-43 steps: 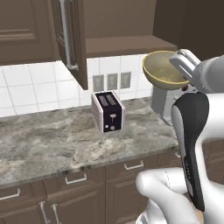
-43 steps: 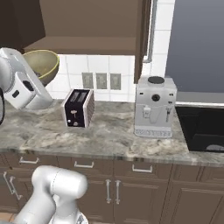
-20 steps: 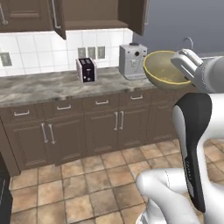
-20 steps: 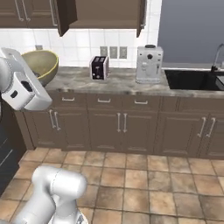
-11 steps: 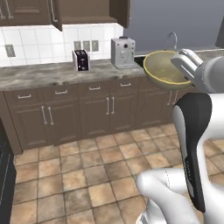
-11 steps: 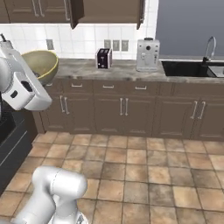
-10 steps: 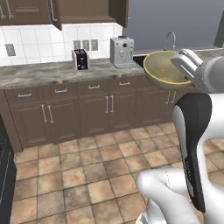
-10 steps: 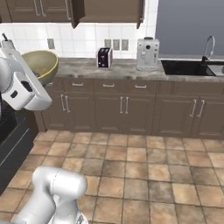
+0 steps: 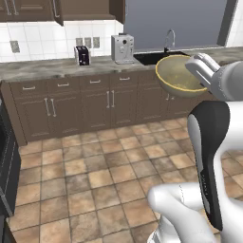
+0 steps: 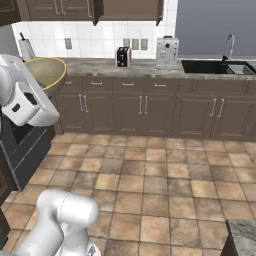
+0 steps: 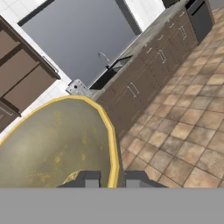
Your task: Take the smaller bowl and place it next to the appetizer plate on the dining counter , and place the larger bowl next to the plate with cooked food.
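The gripper [image 11: 108, 179] is clamped on the rim of the smaller bowl [image 9: 178, 75], one dark fingertip inside the olive-yellow wall and the other outside it, so the bowl is carried rather than sitting on any surface. In the hand view the bowl [image 11: 57, 144] hangs to one side of the jaws, its yellow rim running up and away from the fingertips, mouth open toward the camera; the grip is at the edge, not across the middle. Taking the toaster counter [image 9: 57, 69] as the landmark, the bowl is held high in the air well apart from it, out over the tiled floor [image 9: 95, 175] in front of its lower cabinets, and level with or a little above its stone top. The toaster [image 10: 122, 56] and the coffee machine [image 10: 167, 52] stand on that counter, with the sink [image 10: 220, 66] farther along it on the coffee machine's side. A corner of grey marbled stone [image 10: 242, 237] shows at the lower right of the right base view, across the floor from the toaster counter; it may belong to the dining counter, though too little shows to be sure. Neither plate is visible from here, so the bowl's placement waits on the base bringing that counter into view, probably away from the toaster counter.
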